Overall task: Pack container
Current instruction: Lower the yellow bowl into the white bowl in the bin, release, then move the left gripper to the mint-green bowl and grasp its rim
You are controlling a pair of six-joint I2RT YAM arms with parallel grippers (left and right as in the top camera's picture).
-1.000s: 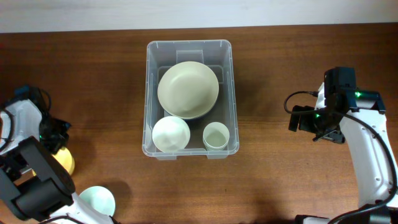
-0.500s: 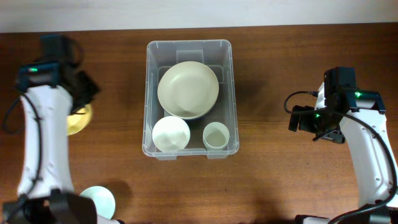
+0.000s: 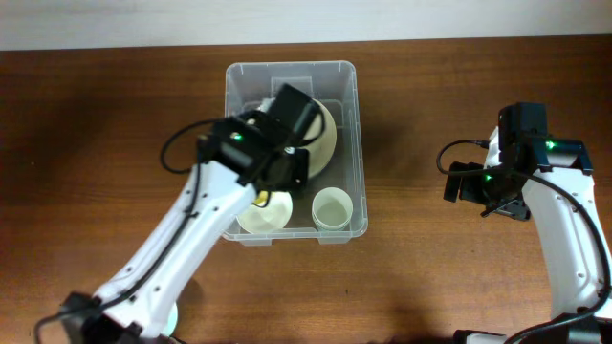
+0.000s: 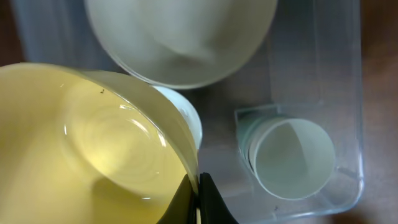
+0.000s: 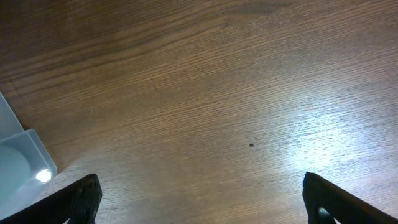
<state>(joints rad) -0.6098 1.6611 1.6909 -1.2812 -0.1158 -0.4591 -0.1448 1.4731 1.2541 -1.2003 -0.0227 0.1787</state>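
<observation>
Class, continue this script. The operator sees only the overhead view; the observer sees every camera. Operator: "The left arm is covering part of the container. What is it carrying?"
Observer: The left pincer is shut on the rim of a yellow bowl.
Operator: Is anything inside that bowl?
Observer: No, the left wrist view shows it empty.
Operator: And the right pincer?
Observer: The right pincer is open above the wooden table, holding nothing.
</observation>
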